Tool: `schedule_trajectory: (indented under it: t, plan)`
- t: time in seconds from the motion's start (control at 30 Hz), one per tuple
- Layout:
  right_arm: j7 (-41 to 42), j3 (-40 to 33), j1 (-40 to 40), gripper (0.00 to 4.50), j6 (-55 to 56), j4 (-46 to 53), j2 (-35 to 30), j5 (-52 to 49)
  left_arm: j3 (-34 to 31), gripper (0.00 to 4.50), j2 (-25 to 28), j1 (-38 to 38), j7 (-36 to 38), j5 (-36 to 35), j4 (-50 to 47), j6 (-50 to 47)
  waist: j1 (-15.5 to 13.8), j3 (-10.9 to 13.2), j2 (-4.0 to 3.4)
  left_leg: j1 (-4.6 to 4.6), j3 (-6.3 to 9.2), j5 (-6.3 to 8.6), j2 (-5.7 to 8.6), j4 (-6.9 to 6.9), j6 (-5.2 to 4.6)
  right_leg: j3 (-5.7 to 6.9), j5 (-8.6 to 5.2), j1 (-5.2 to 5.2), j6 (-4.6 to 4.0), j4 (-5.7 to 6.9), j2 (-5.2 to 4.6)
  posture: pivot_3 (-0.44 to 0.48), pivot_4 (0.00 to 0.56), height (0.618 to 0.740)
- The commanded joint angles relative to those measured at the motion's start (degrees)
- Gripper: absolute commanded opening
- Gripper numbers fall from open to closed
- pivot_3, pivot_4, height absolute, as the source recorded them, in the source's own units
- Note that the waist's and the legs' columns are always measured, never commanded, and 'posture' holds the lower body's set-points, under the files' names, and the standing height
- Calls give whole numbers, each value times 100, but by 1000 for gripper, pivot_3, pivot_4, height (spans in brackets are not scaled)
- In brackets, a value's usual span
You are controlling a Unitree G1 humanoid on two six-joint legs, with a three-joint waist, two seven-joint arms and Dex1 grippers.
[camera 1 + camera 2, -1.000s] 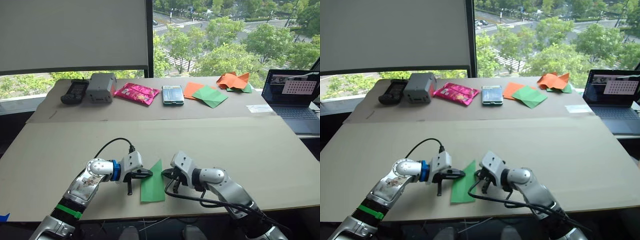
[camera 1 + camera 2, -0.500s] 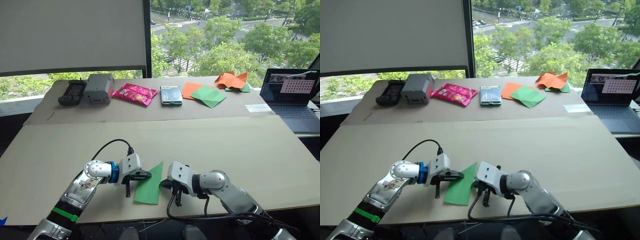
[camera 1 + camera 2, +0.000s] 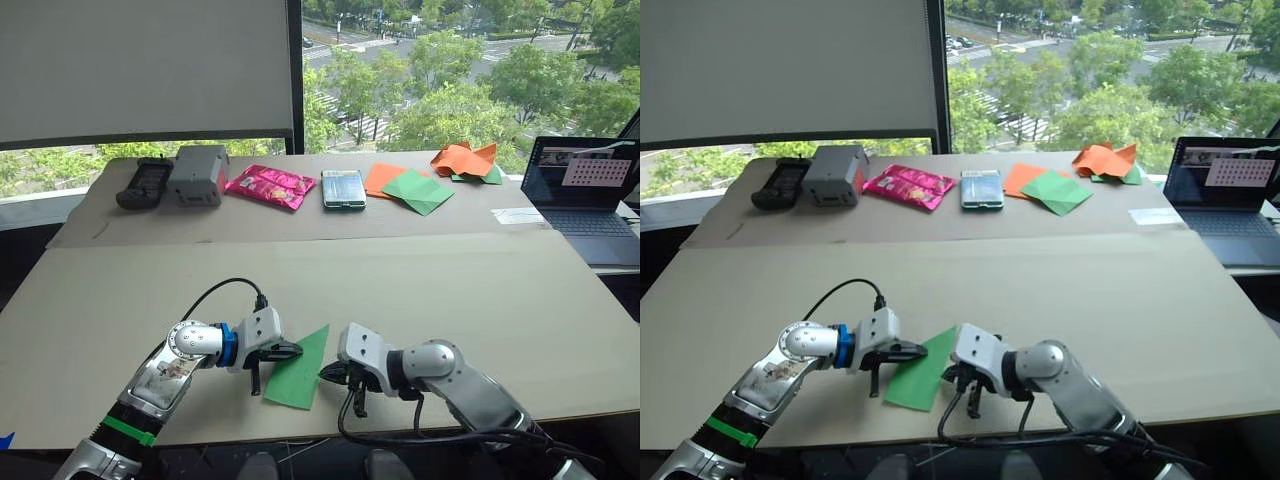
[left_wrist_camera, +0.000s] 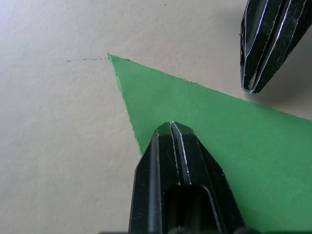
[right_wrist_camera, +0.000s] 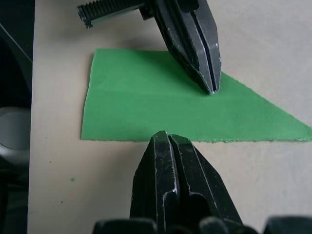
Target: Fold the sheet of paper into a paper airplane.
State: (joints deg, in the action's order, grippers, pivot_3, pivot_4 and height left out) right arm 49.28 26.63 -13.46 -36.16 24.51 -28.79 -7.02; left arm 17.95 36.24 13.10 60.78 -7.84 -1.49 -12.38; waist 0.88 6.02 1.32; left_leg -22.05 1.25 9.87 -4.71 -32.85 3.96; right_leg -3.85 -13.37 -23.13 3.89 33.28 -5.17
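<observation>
The sheet of paper (image 3: 298, 368) is bright green, folded to a long pointed shape, and lies flat on the tan table near its front edge. Its point faces away from me and to the right. My left gripper (image 3: 291, 351) is shut, with its tip resting on the paper's left edge (image 4: 219, 141). My right gripper (image 3: 331, 372) is shut too, with its tip at the paper's right edge (image 5: 146, 107). The two grippers face each other across the sheet. The left gripper's fingertips (image 5: 210, 85) press down on the green surface.
Along the back of the table lie a black device (image 3: 148, 183), a grey box (image 3: 202, 174), a pink packet (image 3: 272, 186), a flat plastic box, a dull green square on an orange sheet (image 3: 418, 190) and a crumpled orange-and-green heap (image 3: 465, 160). A laptop (image 3: 585, 190) stands at the right.
The paper has turned, so its wide end has swung left and its point now leans right. The right gripper has come closer to the sheet's edge.
</observation>
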Motion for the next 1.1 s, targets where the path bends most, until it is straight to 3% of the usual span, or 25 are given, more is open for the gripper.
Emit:
schedule_trajectory:
  t: [0.03, 0.37, 0.83, 1.1]
  plan:
    - [-158, -139, -68, 0, -32, 201, 155, -142, 330, 28, 91, -188, 73, 334, 303, -218, 0, 0, 0, 0, 0, 0, 0, 0, 0, 0, 0, 0, 0, 0, 0, 0, 150, 718]
    - [-432, 139, 159, 0, 322, -435, 351, 100, 319, 28, 134, -132, 105, 332, 331, -203, -4, 2, -6, -1, -1, 1, 0, -1, 1, 0, 0, -1, 0, 0, -1, 0, 150, 718]
    - [-22, 816, 246, 0, 353, -249, 251, 142, 327, 28, 156, -132, 98, 350, 381, -181, 6, 2, -6, 5, 1, 1, 0, -1, 2, 0, 0, 0, 0, 0, 0, 0, 150, 718]
    - [133, 806, 243, 0, 211, -120, 100, 55, 340, 28, 143, -96, 97, 361, 431, -153, -2, 2, -6, 5, 0, 2, 0, -2, 3, 0, 0, 0, 0, 0, -1, 0, 150, 718]
